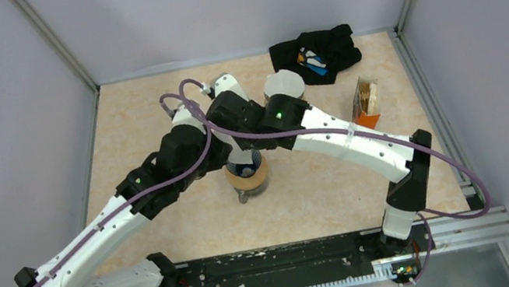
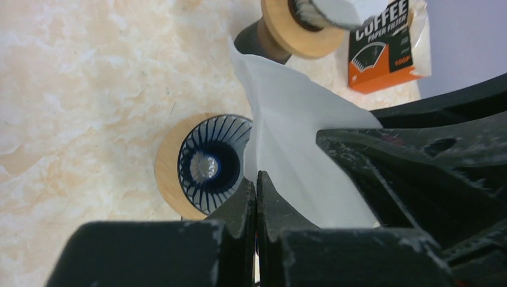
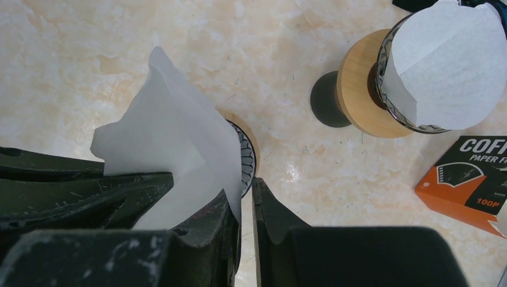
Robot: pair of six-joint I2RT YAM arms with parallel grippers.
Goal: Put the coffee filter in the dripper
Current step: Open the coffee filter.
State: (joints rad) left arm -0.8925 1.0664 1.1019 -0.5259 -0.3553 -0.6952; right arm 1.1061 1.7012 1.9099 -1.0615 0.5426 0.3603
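The dripper (image 1: pixel 250 180), a black ribbed cone in a wooden ring, stands mid-table under both wrists; it shows in the left wrist view (image 2: pixel 206 164). A white paper coffee filter (image 2: pixel 299 137) hangs opened just above and beside its rim. My left gripper (image 2: pixel 256 176) is shut on the filter's lower edge. My right gripper (image 3: pixel 246 182) stands slightly open; the filter (image 3: pixel 173 131) lies against its left finger, with table showing through the gap. The dripper's rim (image 3: pixel 246 158) peeks out behind the filter.
A second dripper (image 3: pixel 365 89) on a wooden ring holds its own white filter (image 3: pixel 448 60) at the back. An orange and black coffee filter box (image 1: pixel 366 102) stands to the right. A black cloth (image 1: pixel 315 56) lies in the far right corner.
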